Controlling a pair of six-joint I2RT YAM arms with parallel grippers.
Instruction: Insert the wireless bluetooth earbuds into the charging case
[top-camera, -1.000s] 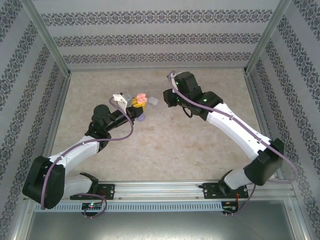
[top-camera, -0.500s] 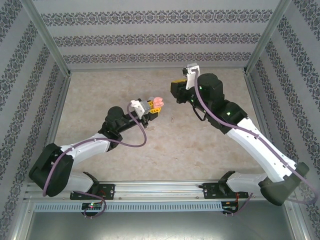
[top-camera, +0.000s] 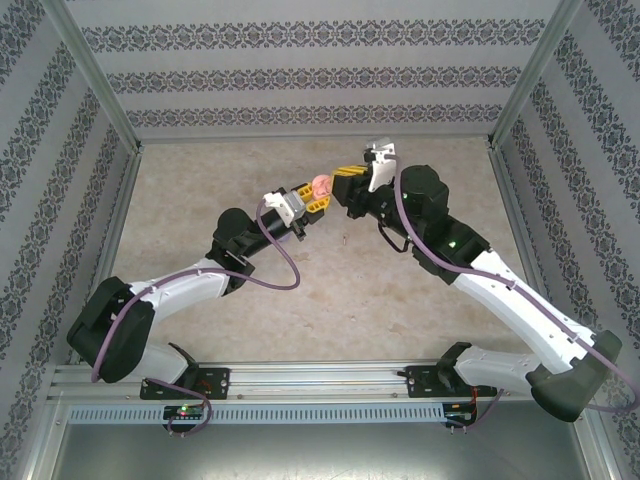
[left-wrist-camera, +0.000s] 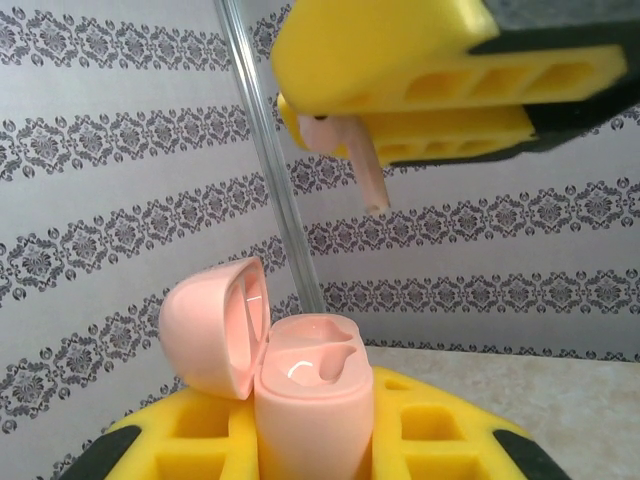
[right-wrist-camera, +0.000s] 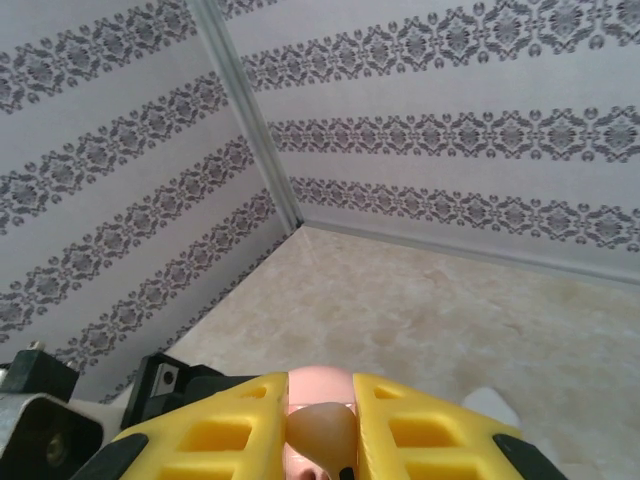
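Note:
My left gripper (left-wrist-camera: 315, 425) is shut on an upright pale pink charging case (left-wrist-camera: 312, 395), whose lid (left-wrist-camera: 210, 325) is hinged open to the left. Above it, my right gripper (right-wrist-camera: 320, 428) is shut on a pale pink earbud (right-wrist-camera: 322, 432). In the left wrist view that earbud (left-wrist-camera: 345, 148) hangs from the right gripper's yellow fingers (left-wrist-camera: 400, 60), stem down, a short gap above the case's sockets. In the top view the left gripper (top-camera: 310, 201) and right gripper (top-camera: 346, 180) meet mid-table, raised off it, with the case (top-camera: 320, 186) between them.
A tiny dark-tipped item (top-camera: 343, 238) lies on the beige table below the grippers. A white case (right-wrist-camera: 490, 405) rests on the table to the right of the right fingers. Patterned walls and metal posts (left-wrist-camera: 270, 170) enclose the space.
Both arms have lifted and swung together. The left brought the pink case up and rightwards; the right turned and rose until its earbud hangs over the open case.

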